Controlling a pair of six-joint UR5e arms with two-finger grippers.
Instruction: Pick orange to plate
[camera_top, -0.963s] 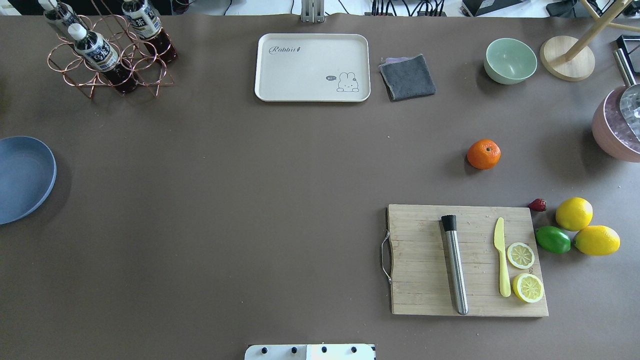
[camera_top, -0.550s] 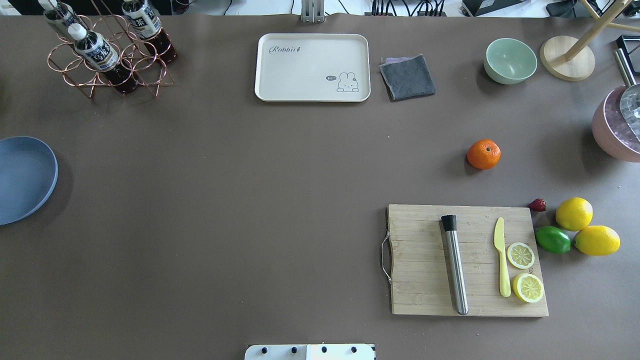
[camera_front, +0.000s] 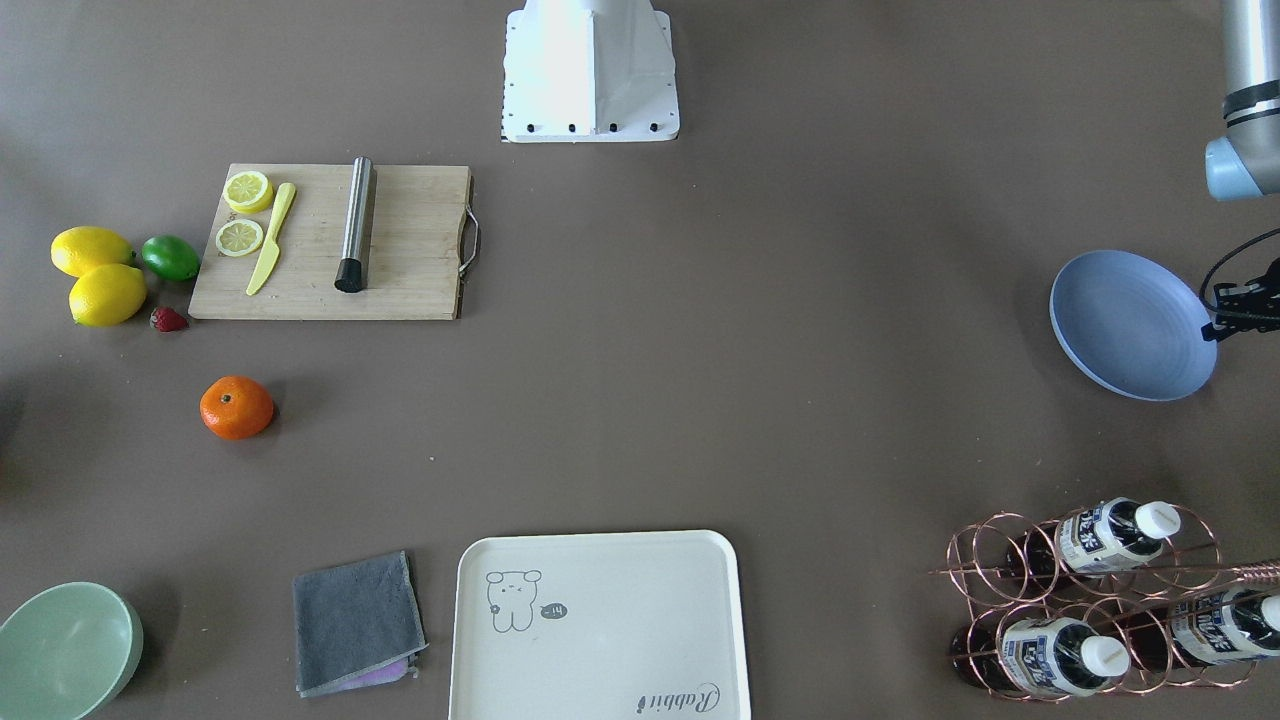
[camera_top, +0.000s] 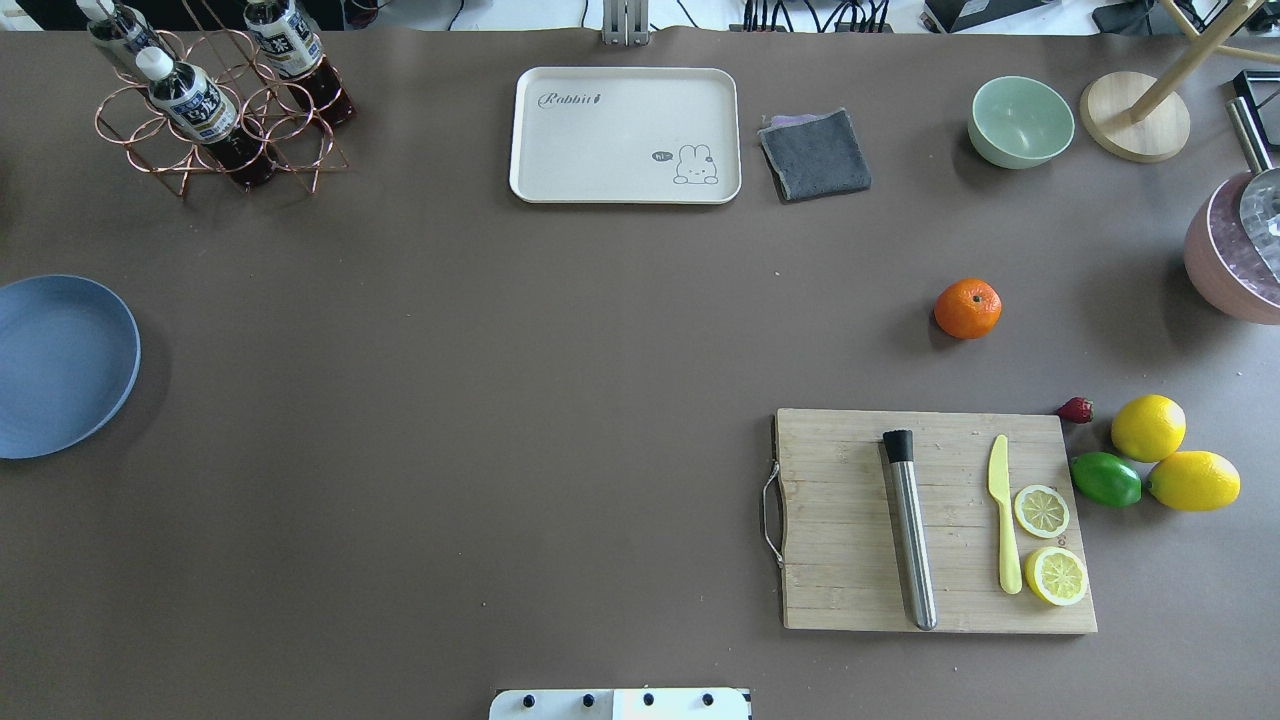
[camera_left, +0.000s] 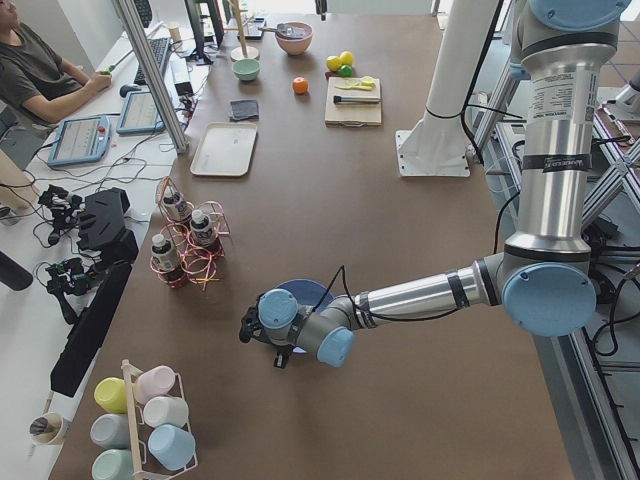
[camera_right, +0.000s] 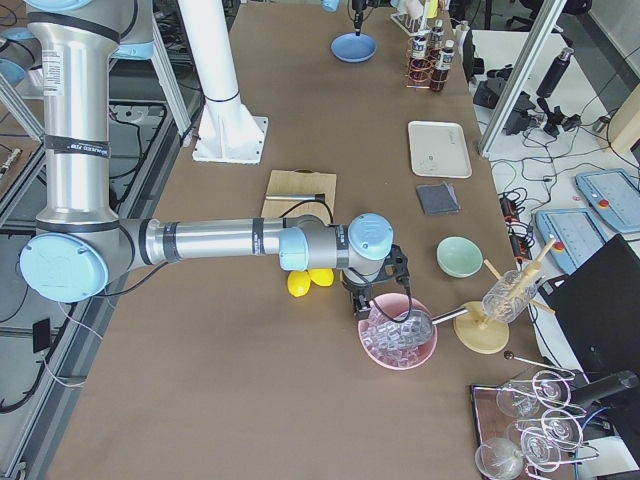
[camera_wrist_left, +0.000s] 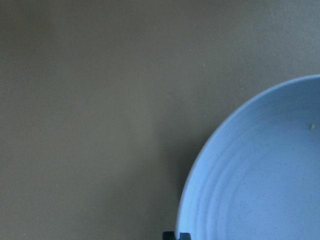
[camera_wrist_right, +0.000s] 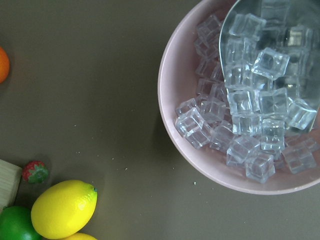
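The orange (camera_top: 967, 308) rests alone on the brown table, right of centre and just beyond the cutting board; it also shows as the orange (camera_front: 236, 407). The pale blue plate (camera_top: 60, 365) is at the far left edge. In the front-facing view my left gripper (camera_front: 1222, 318) meets the rim of the plate (camera_front: 1130, 325), shut on it; a dark fingertip (camera_wrist_left: 176, 235) shows at the rim. My right gripper (camera_right: 372, 298) hangs over the pink ice bowl (camera_right: 398, 333), right of the orange; I cannot tell its state.
The cutting board (camera_top: 935, 520) carries a steel muddler, a yellow knife and lemon slices. Two lemons (camera_top: 1170, 455), a lime (camera_top: 1105, 479) and a strawberry lie to its right. At the far edge stand a cream tray (camera_top: 625, 135), grey cloth (camera_top: 815, 153), green bowl (camera_top: 1020, 121) and bottle rack (camera_top: 215, 100).
The plate has slid right, further onto the table in the overhead view, and now looks rounder and flatter. The orange and everything else stayed still.
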